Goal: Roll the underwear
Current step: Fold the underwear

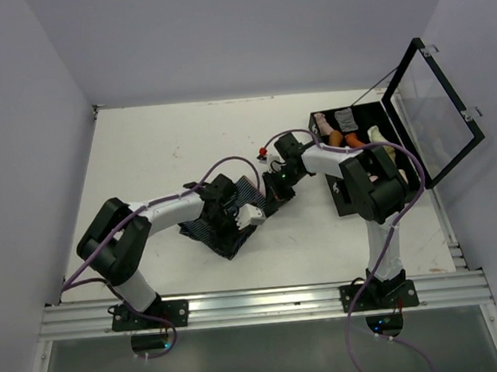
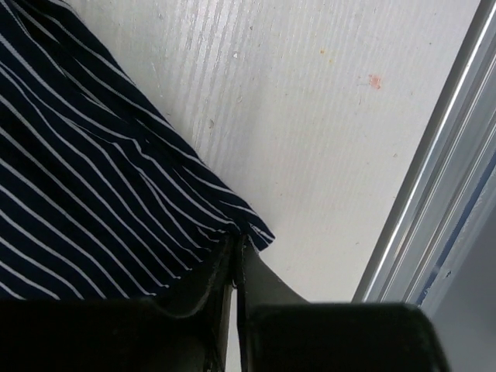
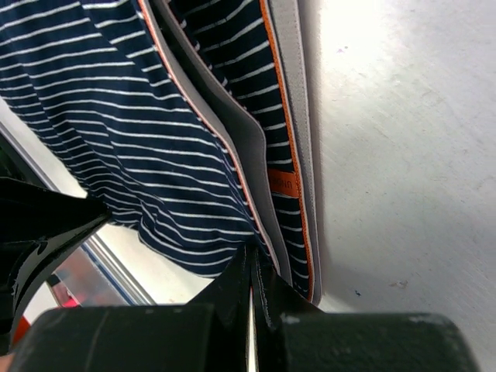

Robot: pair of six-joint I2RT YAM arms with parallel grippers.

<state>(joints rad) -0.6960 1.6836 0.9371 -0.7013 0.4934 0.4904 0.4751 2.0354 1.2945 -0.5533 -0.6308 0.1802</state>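
Note:
The underwear [image 1: 234, 220] is navy with thin white stripes and a grey, orange-edged waistband. It lies mid-table between both arms. My left gripper [image 1: 223, 216] is shut on its lower corner; in the left wrist view the striped underwear [image 2: 93, 178] is pinched at my gripper [image 2: 237, 246]. My right gripper [image 1: 276, 186] is shut on the waistband end; in the right wrist view the waistband [image 3: 291, 147] and striped underwear [image 3: 132, 132] run into my closed gripper [image 3: 253, 260].
An open black case [image 1: 376, 153] with a clear lid [image 1: 438, 108] stands at the right and holds rolled items. A small red object [image 1: 263, 154] is fixed to the right arm's wrist. The metal rail [image 2: 434, 186] runs along the table's near edge.

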